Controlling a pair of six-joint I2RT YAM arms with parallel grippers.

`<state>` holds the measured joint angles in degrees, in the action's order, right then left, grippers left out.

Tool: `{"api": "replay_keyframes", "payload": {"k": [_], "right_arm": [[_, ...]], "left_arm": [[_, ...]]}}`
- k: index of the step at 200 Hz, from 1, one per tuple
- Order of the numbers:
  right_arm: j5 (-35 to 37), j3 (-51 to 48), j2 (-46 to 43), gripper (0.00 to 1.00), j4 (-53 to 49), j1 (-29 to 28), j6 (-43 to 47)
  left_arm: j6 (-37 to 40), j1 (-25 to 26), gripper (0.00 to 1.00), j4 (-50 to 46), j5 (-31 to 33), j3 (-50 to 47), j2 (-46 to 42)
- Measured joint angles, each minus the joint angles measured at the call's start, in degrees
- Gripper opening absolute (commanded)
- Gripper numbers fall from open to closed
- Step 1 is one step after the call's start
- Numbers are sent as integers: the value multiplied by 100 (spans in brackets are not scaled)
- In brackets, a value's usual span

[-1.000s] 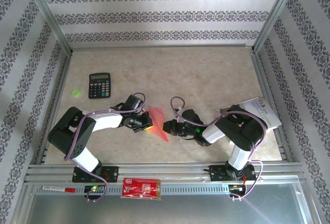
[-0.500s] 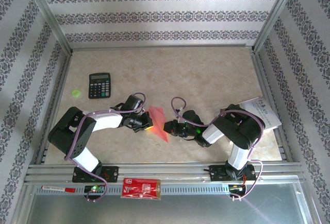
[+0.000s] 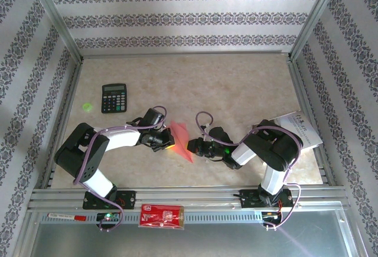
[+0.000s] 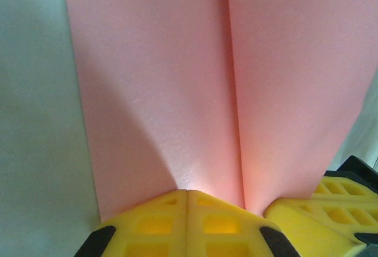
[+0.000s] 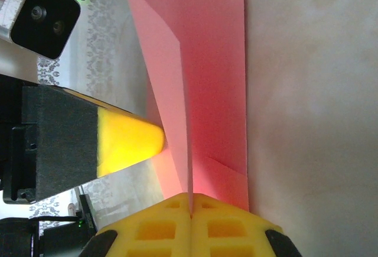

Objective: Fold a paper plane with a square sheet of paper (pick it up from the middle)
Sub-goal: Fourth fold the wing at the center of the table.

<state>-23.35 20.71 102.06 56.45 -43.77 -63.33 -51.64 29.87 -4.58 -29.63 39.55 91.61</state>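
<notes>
1. A robot lab test cell, not a lived-in room: aluminium frame posts (image 3: 54, 18) hold flat wallpapered panels (image 3: 189, 18) around a marble-look tabletop (image 3: 236, 85).
2. The left arm (image 3: 88, 150) and the right arm (image 3: 274, 150) are bolted to a slotted metal rail (image 3: 195, 195), cables exposed.
3. Loose props: calculator (image 3: 114, 98), printed leaflet (image 3: 301, 128), red packet (image 3: 161, 215).

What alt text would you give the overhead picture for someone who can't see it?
The left gripper and right gripper, both shut, pinch a folded pink-red paper between them from opposite sides. A black calculator lies back left; a white leaflet sits at the right edge.
</notes>
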Motion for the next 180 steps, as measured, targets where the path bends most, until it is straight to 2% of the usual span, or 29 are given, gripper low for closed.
{"api": "replay_keyframes", "payload": {"k": [32, 103, 180], "right_arm": [[55, -2, -4, 0, -4, -28, 4], [328, 22, -181, 0, -323, -151, 111], [407, 103, -271, 0, -614, -188, 219]], "left_arm": [[37, 2, 12, -173, 33, 144, -203], [22, 92, 12, -44, -345, 463, -444], [44, 240, 12, 168, -640, 1040, 319]]}}
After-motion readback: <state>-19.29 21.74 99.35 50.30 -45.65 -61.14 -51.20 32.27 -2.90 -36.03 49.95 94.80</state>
